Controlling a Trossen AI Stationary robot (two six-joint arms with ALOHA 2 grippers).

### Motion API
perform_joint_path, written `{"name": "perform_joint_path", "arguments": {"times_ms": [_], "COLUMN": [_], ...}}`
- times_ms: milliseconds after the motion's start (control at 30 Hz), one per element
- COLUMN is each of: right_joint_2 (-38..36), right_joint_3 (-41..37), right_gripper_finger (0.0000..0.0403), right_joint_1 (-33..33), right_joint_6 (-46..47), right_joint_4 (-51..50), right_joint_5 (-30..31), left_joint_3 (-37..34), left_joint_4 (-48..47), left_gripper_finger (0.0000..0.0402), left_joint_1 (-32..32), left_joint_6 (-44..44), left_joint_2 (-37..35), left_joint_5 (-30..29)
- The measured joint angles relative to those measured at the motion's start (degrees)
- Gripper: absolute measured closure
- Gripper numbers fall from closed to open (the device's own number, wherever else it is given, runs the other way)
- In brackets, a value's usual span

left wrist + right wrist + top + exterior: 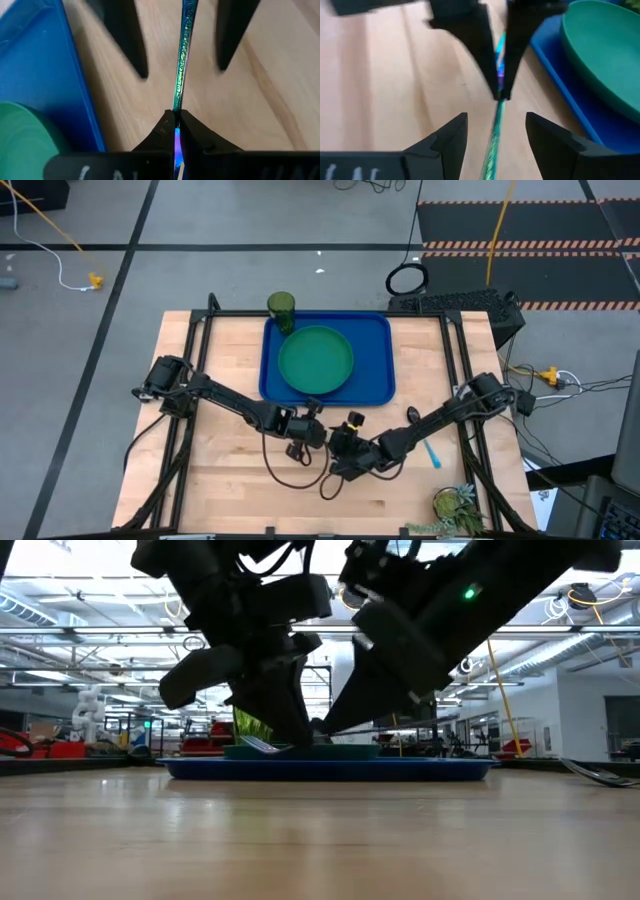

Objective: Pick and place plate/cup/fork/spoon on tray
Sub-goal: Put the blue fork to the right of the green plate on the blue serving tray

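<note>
Fingers of the left gripper (175, 131) are closed on a slim iridescent utensil (183, 60) beside the tray (378, 360). Right gripper (495, 137) stands open around it.

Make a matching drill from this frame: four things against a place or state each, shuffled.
Things:
1 plate
2 cup
3 left pincer
4 right pincer

Place or state:
A open, either side of the utensil
B lying on the tray
C shut on the utensil
D at the tray's corner

Pairs: 1-B, 2-D, 3-C, 4-A
</note>
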Motion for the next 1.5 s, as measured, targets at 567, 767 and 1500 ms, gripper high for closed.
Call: {"name": "perform_joint_path", "arguments": {"times_ms": [567,767,1500], "right_joint_2": [0.31,0.31,0.31], "right_joint_3": [0.00,0.00,0.00], "right_gripper_finger": [0.0294,0.0344,0.0346], "right_joint_1": [-2.24,-2.58,-2.91], "right_joint_6": [1.59,1.59,4.58], "right_joint_4": [-0.03,-0.03,-0.53], "right_joint_5": [-4.29,-5.89,-6.15], "left_joint_3": [0.07,0.07,0.07], "left_joint_4": [0.37,0.28,0.51], "left_gripper_finger": [0.0391,0.0392,0.0390], "left_joint_1": [-0.70,-0.61,-0.74], "left_joint_6": [0.26,-0.04,-1.06], "left_joint_2": [0.00,0.00,0.02], "left_joint_5": [-0.37,-0.59,0.14]}}
